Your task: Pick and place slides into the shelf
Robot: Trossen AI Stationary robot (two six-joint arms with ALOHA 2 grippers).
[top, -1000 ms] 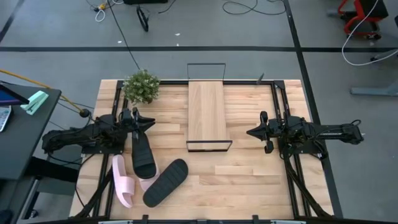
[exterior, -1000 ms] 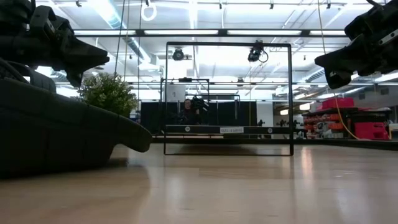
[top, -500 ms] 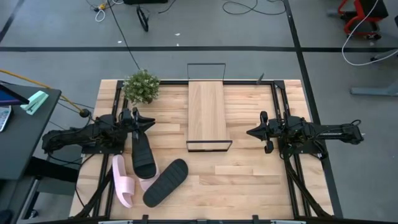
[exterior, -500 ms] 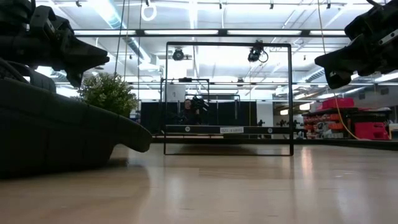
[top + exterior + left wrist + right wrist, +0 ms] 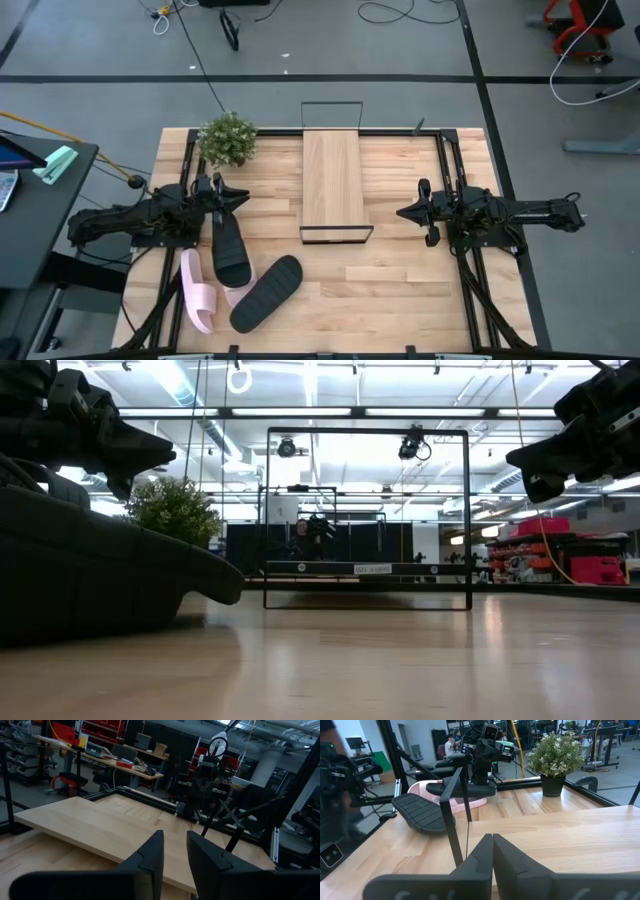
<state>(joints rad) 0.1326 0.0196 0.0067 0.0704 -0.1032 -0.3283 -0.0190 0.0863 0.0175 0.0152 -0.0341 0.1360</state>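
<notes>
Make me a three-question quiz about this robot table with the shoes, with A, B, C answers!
1. Where is the potted plant?
A. on the shelf
B. on the table by the left arm
C. on the floor

2. How many slides lie on the shelf?
A. none
B. one
C. two

3. How are the right gripper fingers?
A. wide open
B. holding a slide
C. shut, holding nothing

Answers:
1 B, the plant stands at the table's far corner on the left arm's side.
2 A, the board is bare.
3 C, the right wrist view shows the fingers pressed together.
</notes>
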